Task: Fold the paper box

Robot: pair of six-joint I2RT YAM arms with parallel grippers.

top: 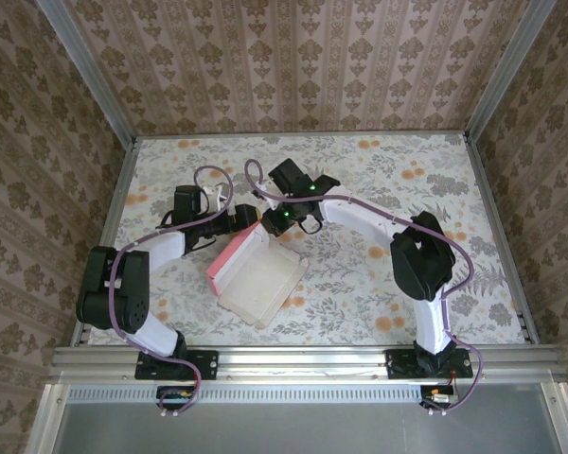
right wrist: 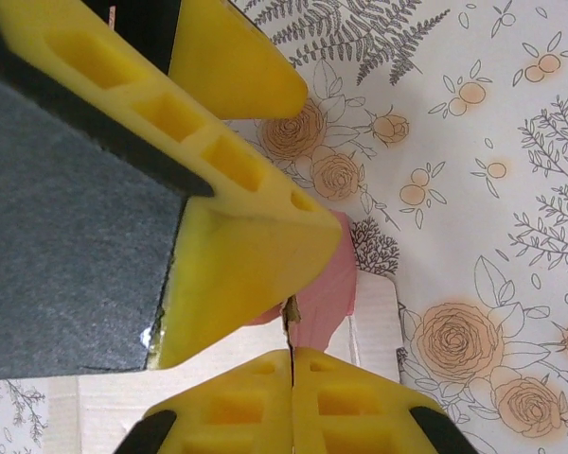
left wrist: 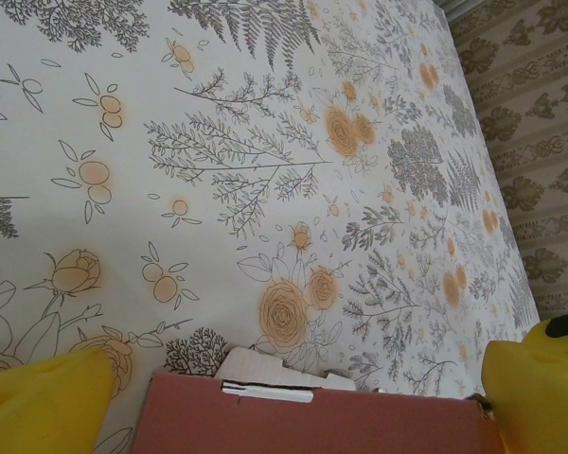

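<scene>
The paper box (top: pixel 258 274) lies in the middle of the table as a shallow open tray, pale inside, with a pink wall (top: pixel 235 255) standing along its left side. My right gripper (top: pixel 278 223) is at the box's far corner; in the right wrist view its fingers (right wrist: pixel 292 357) are pressed together on a thin card edge of a pink flap (right wrist: pixel 324 295). My left gripper (top: pixel 243 218) is right beside it, wide open, with its fingers (left wrist: pixel 44 401) on either side of the pink wall (left wrist: pixel 312 424), which has a slit and whitish tabs along its top.
The floral table (top: pixel 388 180) is bordered by a metal frame and patterned walls. The left gripper's yellow finger (right wrist: pixel 246 255) and black body (right wrist: pixel 66 218) loom just above the right gripper's fingers. Both arms' cables arch over the far side of the box.
</scene>
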